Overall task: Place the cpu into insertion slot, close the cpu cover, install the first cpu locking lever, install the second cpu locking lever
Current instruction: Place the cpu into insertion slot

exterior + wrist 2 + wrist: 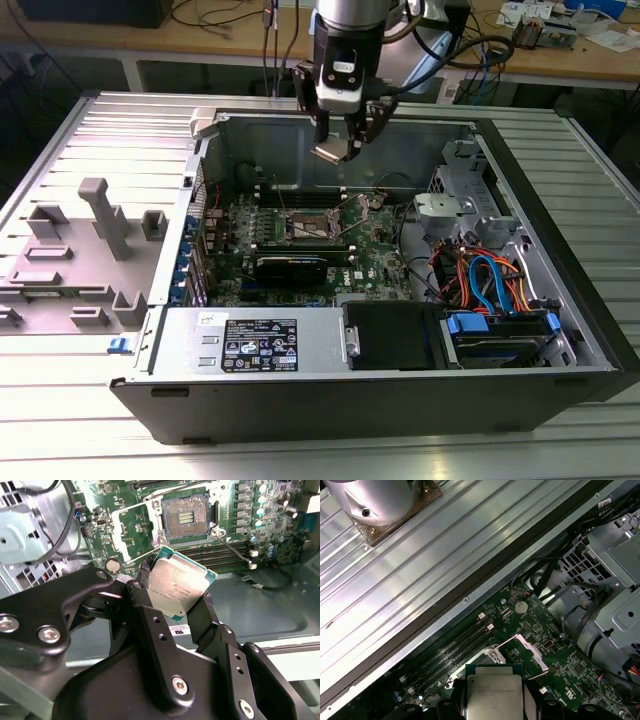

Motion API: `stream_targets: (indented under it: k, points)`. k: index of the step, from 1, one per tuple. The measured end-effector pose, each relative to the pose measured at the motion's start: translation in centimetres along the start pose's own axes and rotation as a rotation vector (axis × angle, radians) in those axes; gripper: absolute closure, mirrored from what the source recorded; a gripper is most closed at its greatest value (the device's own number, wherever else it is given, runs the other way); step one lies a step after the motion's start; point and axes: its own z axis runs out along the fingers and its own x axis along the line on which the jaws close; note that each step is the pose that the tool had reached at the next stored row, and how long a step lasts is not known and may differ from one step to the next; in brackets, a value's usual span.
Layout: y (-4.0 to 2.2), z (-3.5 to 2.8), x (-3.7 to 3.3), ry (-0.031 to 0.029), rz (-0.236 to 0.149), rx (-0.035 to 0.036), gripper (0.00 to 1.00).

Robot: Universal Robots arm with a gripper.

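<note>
**Chip clamped in the air over the open socket**

In the exterior view, the insertion slot [305, 228] lies bare on the green motherboard [375, 255]. Above the slot, and apart from it, my gripper [340, 150] pinches the cpu [333, 153] by two opposite edges, tilted. I judge the chip light, stiff and delicate underneath, so the edges are the safe hold. Beside the slot, the cpu cover [532, 651] stands swung open.

The cpu [182, 586], a flat square chip with a silvery-grey top and green edge, is gripped at two opposite edges by the gripper [176, 592] and held tilted in the air, apart from the insertion slot [184, 517]. The slot, a dark square socket with a silvery rim, is uncovered, its contact field exposed. The cpu cover [120, 532], a thin silvery frame, is swung open just beside the slot
</note>
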Motion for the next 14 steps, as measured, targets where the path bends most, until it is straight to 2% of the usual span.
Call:
stream_targets:
  k: [1, 3, 14]
  points:
    - [-0.01, 0.18, -0.01, -0.0009, 0.018, -0.0003, 0.45]
    - [-0.03, 0.34, 0.0, -0.0013, 0.03, -0.0002, 0.45]
    - [-0.54, 1.08, -0.36, -0.002, 0.038, 0.0, 0.45]
